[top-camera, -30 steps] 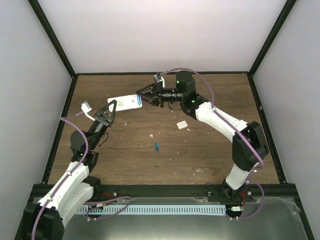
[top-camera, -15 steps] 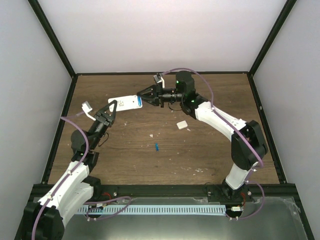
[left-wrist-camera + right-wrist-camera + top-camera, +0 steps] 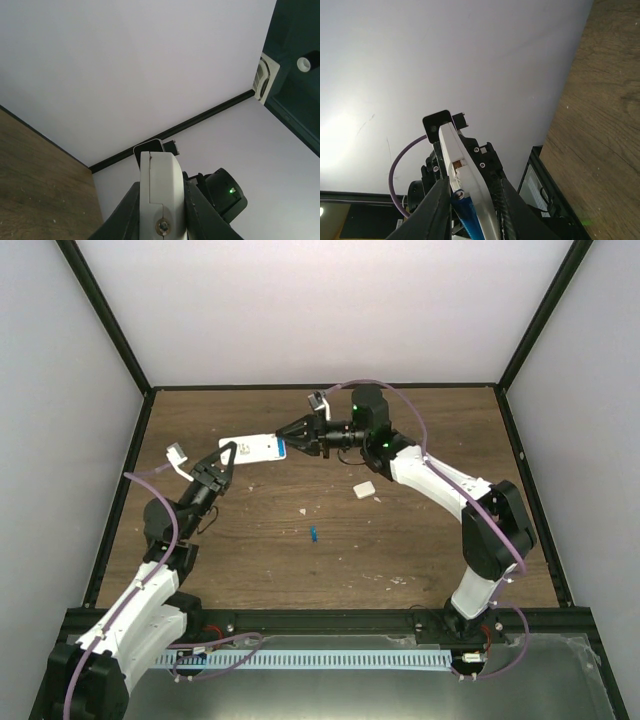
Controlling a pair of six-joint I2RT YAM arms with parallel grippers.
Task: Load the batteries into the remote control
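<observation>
My left gripper point(image 3: 228, 453) is shut on the white remote control point(image 3: 255, 448) and holds it up off the table, its free end pointing right. In the left wrist view the remote point(image 3: 160, 185) stands between my fingers. My right gripper point(image 3: 289, 438) meets that free end and is shut on a blue battery point(image 3: 281, 447). In the right wrist view this battery point(image 3: 468, 219) lies pressed along the remote's open compartment side point(image 3: 461, 165). A second blue battery point(image 3: 313, 533) lies on the table, apart from both grippers.
A small white cover piece point(image 3: 364, 489) lies on the wooden table right of centre, below the right forearm. Small pale specks sit near the table's middle point(image 3: 304, 510). Black frame rails edge the table point(image 3: 120, 500), with grey walls behind.
The right gripper has stayed almost in place with the battery, at the remote's end. The left gripper and remote have barely moved.
</observation>
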